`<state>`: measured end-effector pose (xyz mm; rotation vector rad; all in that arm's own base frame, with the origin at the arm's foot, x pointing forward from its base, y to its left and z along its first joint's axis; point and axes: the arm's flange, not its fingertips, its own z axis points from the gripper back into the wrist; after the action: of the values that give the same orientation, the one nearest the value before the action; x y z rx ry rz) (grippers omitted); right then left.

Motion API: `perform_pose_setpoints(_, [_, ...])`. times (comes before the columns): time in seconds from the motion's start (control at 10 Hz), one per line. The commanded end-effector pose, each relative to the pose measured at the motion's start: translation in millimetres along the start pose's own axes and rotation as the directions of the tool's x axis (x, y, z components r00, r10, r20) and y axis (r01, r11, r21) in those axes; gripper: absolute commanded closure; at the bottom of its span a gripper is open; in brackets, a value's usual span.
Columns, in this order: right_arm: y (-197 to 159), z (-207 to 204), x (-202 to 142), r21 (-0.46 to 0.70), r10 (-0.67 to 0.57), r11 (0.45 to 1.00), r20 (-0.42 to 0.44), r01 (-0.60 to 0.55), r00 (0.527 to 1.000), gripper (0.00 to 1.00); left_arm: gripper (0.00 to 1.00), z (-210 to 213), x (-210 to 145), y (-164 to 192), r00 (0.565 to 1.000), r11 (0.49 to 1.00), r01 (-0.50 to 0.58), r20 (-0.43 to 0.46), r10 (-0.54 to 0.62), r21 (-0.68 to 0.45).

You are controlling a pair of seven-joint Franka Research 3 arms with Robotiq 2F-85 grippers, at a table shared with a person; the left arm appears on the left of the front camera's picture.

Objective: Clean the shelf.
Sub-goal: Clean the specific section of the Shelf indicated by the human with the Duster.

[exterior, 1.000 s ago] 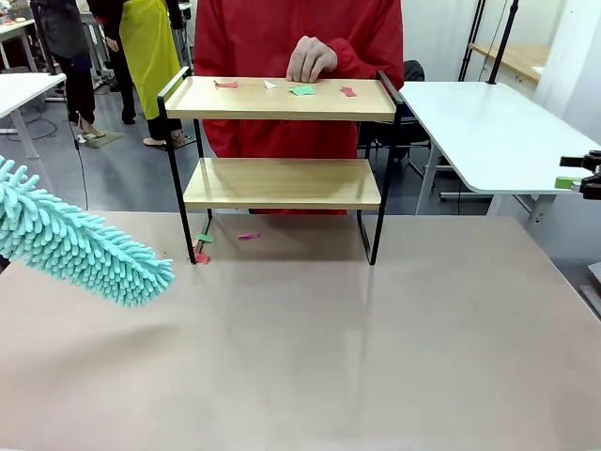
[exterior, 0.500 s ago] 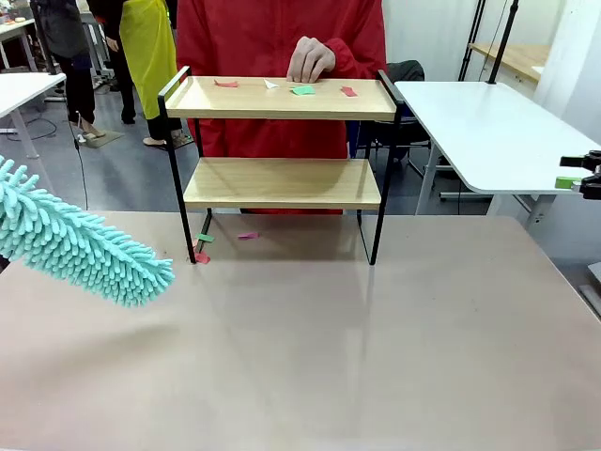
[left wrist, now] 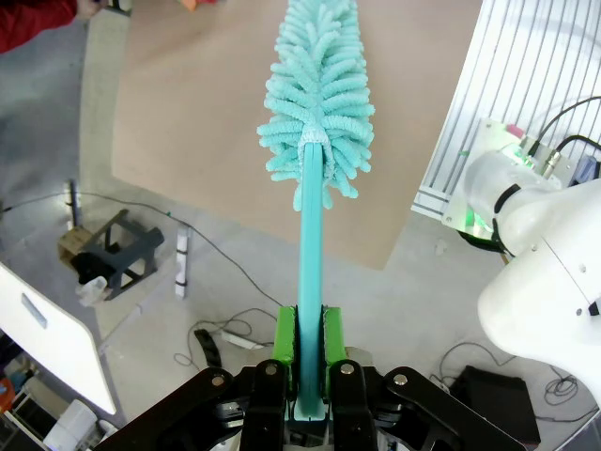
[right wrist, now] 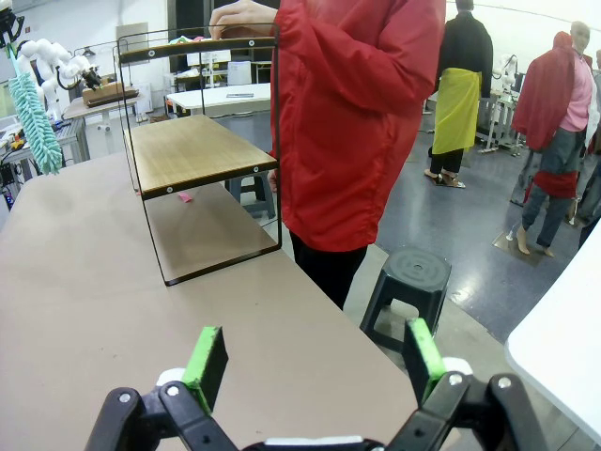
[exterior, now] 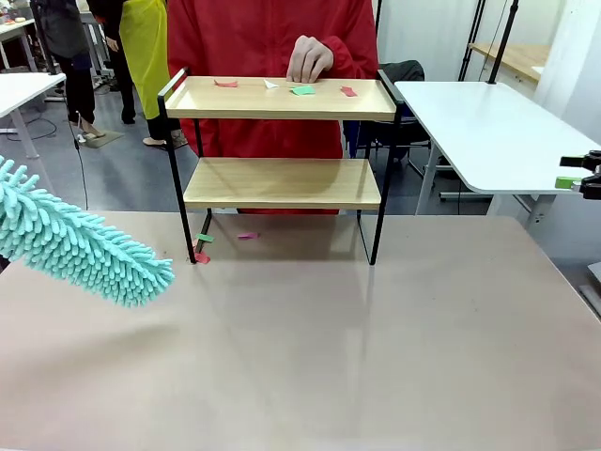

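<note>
Grips the teal duster (exterior: 84, 246) by its handle with the left gripper (left wrist: 310, 327), fluffy head above the table's (exterior: 376, 357) left side. Mid-table, far edge: shows the shelf (exterior: 282, 183) upright (paper scraps (exterior: 302, 90) on top, a person's hand (exterior: 310, 58) at the back edge). Far right: holds the right gripper (right wrist: 315, 355) spread wide, empty.
</note>
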<state>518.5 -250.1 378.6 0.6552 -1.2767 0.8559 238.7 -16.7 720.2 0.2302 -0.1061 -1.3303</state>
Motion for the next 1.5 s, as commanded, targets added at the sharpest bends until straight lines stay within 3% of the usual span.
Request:
perform_pose_setpoints(0.0, [0.5,-1.3,8.3,-0.012,-0.004,1.000,-0.015,0.004,1.000,0.00,0.86,0.2,-3.4,-0.9,1.000,1.000,0.014,-0.002,-0.014,0.001])
perform_pose_setpoints(0.1, [0.5,-1.3,8.3,-0.012,-0.004,1.000,-0.015,0.004,1.000,0.00,0.86,0.0,0.0,0.0,1.000,1.000,0.000,0.000,0.000,0.000])
perform_pose_setpoints(0.3, [0.5,-1.3,8.3,-0.012,-0.004,1.000,-0.015,0.004,1.000,0.00,0.86,-2.1,5.6,-3.5,0.958,0.996,0.054,0.278,-0.070,0.065])
perform_pose_setpoints(0.5, [0.5,-1.3,8.3,-0.012,-0.004,1.000,-0.015,0.004,1.000,0.00,0.86,-14.1,7.0,-3.9,0.895,0.995,0.068,0.436,-0.092,0.070])
perform_pose_setpoints(0.7, [0.5,-1.3,8.3,-0.012,-0.004,1.000,-0.015,0.004,1.000,0.00,0.86,-20.2,24.6,1.8,0.758,0.986,-0.024,0.646,-0.088,0.163])
perform_pose_setpoints(0.8, [0.5,-1.3,8.3,-0.012,-0.004,1.000,-0.015,0.004,1.000,0.00,0.86,-19.5,38.1,14.6,0.666,0.955,-0.250,0.745,0.048,0.162])
perform_pose_setpoints(1.0, [0.5,-1.3,8.3,-0.012,-0.004,1.000,-0.015,0.004,1.000,0.00,0.86,-16.3,75.6,20.9,0.495,0.930,-0.347,0.866,0.069,0.124])
perform_pose_setpoints(1.2, [0.5,-1.3,8.3,-0.012,-0.004,1.000,-0.015,0.004,1.000,0.00,0.86,2.1,117.6,26.4,0.384,0.914,-0.390,0.922,0.052,0.111])
perform_pose_setpoints(1.3, [0.5,-1.3,8.3,-0.012,-0.004,1.000,-0.015,0.004,1.000,0.00,0.86,11.2,142.1,30.8,0.357,0.903,-0.417,0.933,0.057,0.104])
perform_pose_setpoints(1.4, [0.5,-1.3,8.3,-0.012,-0.004,1.000,-0.015,0.004,1.000,0.00,0.86,22.0,171.7,37.1,0.362,0.874,-0.479,0.925,0.113,0.081])
